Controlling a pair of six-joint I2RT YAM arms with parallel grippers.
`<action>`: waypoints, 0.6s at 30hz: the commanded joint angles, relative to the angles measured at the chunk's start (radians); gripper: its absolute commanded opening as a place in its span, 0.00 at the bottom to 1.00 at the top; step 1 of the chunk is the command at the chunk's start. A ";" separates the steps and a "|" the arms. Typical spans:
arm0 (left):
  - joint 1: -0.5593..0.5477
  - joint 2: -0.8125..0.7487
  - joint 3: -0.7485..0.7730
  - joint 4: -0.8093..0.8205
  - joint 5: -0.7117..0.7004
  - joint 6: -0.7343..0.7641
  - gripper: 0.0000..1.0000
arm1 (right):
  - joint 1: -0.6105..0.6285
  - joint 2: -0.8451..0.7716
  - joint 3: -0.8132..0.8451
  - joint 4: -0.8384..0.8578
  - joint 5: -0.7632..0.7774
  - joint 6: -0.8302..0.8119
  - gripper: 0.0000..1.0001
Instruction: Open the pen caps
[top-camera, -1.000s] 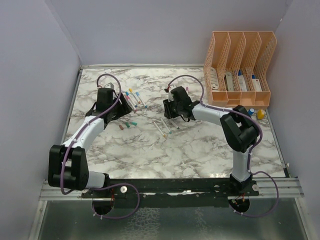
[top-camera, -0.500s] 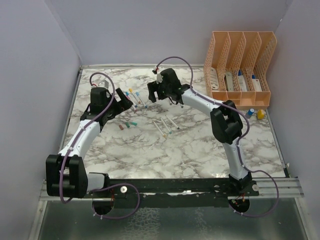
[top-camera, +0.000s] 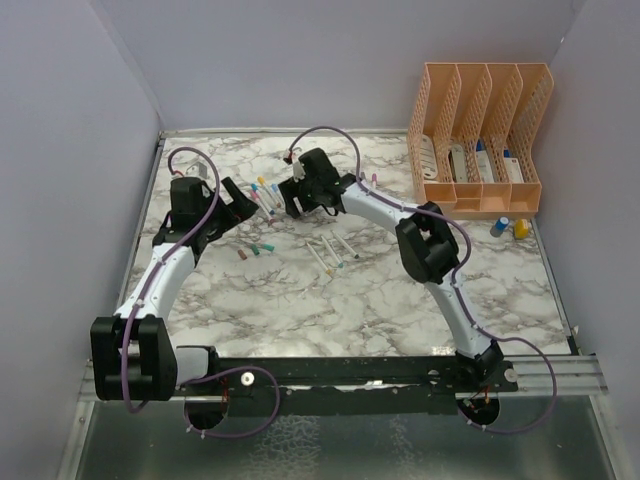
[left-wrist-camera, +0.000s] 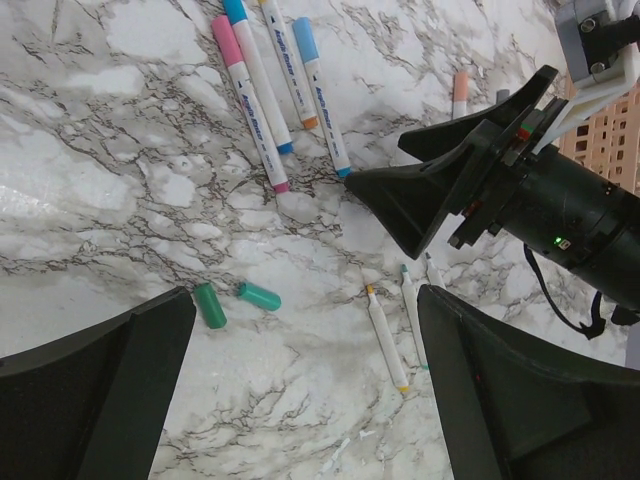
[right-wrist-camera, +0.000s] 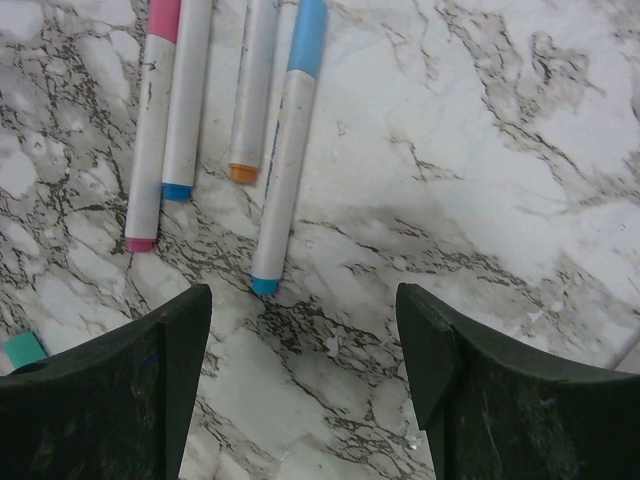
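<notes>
Several capped white pens (top-camera: 270, 192) lie side by side at the far left-middle of the table. In the left wrist view they have pink and blue caps (left-wrist-camera: 262, 100); they also show in the right wrist view (right-wrist-camera: 280, 160). Loose green and teal caps (left-wrist-camera: 235, 300) lie near them and show in the top view (top-camera: 257, 250). Three uncapped pens (top-camera: 335, 250) lie to the right, also seen by the left wrist camera (left-wrist-camera: 385, 340). My left gripper (top-camera: 243, 202) is open and empty, left of the capped pens. My right gripper (top-camera: 291, 196) is open and empty, just right of them, above the table (right-wrist-camera: 300, 300).
A peach lattice file organiser (top-camera: 480, 140) stands at the back right with items in its slots. A blue (top-camera: 500, 226) and a yellow (top-camera: 520, 229) bottle-like item sit in front of it. Purple walls close in the left, back and right.
My right arm has swung left and further back, from above the uncapped pens to beside the capped pens. My left arm has drawn back to the left a little.
</notes>
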 joint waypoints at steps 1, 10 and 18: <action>0.017 -0.027 -0.008 0.011 0.036 0.009 0.97 | 0.026 0.051 0.065 -0.014 0.000 -0.032 0.73; 0.039 -0.043 -0.020 0.003 0.050 0.015 0.97 | 0.047 0.123 0.145 -0.022 0.023 -0.042 0.68; 0.065 -0.057 -0.030 -0.004 0.061 0.019 0.97 | 0.057 0.172 0.188 -0.031 0.053 -0.053 0.58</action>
